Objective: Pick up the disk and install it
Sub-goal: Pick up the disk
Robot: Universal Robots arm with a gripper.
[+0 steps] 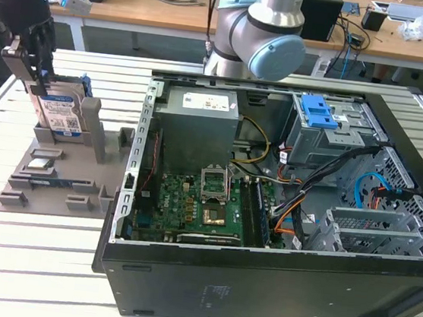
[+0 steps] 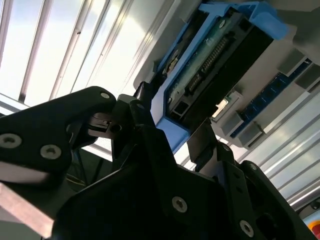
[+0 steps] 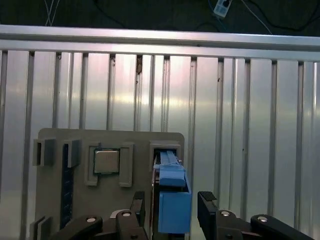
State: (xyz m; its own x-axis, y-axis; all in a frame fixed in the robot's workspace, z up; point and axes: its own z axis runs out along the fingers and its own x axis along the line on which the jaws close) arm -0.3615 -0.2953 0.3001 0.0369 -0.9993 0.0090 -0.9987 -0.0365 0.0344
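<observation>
Straddling the disk (image 3: 172,172), the tool (image 3: 172,204) had its two fingers (image 3: 207,207) apart, one on each side, and a sliver of gap showed beside each in the first wrist view, so nothing was clamped. In the second wrist view the fingers (image 2: 145,117) flanked a corner of the blue carrier frame (image 2: 172,135), and the tool's black body hid much of what lay beneath.

The disk (image 1: 62,117) stood on edge in a slot of a grey fixture plate (image 1: 54,194) at the exterior view's left, with the tool (image 1: 31,75) just above it. Its lower part was sunk in the slot. Its label (image 1: 64,120) was white and blue, the print too small to read. A processor chip (image 3: 106,161) sat in a recess of the plate near the slot.

The plate lay on a slatted metal tabletop (image 1: 31,268). Just beside it lay an open computer case (image 1: 258,286), its far end cut off at the exterior view's right. Inside were a grey power supply box (image 1: 198,126) with an unreadable white sticker, a green motherboard (image 1: 199,203), and a blue-handled drive cage (image 1: 319,121). The arm (image 1: 260,34) rose behind the case, hiding part of the cluttered desk beyond.
</observation>
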